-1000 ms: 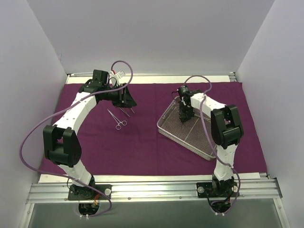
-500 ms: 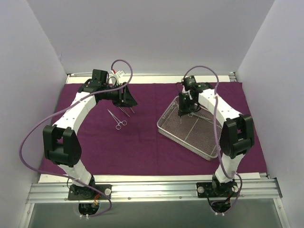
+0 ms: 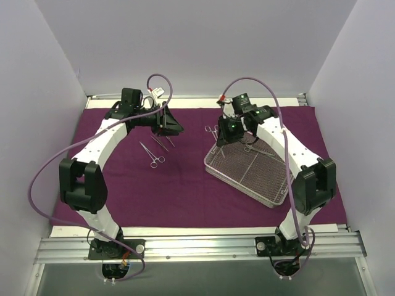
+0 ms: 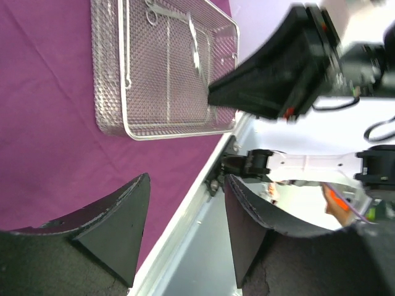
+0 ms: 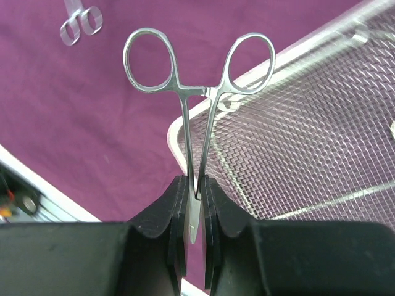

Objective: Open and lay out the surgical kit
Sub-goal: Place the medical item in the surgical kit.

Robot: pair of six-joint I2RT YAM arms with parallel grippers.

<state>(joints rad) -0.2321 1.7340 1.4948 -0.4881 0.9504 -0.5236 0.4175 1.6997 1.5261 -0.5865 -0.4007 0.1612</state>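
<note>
The dark purple cloth (image 3: pixel 185 191) lies spread flat on the table. The silver wire-mesh tray (image 3: pixel 210 165) sits on it at the right. My right gripper (image 3: pixel 226 132) hangs over the tray's far left corner, shut on the tips of ring-handled forceps (image 5: pixel 197 92). The forceps' rings point away over the cloth in the right wrist view, where the gripper (image 5: pixel 194 197) and tray (image 5: pixel 308 123) also show. My left gripper (image 3: pixel 168 126) is open and empty above the cloth at the back left. Forceps and thin tweezers (image 3: pixel 155 153) lie on the cloth below it. More instruments (image 4: pixel 185 24) remain in the tray (image 4: pixel 166 68).
White walls close in the left, back and right sides. A metal rail (image 3: pixel 197 246) runs along the near edge with both arm bases on it. The rings of other forceps (image 5: pixel 77 18) show on the cloth in the right wrist view.
My right gripper has risen out of the tray with the forceps and moved back and left to the tray's far corner. My left gripper has turned slightly in place.
</note>
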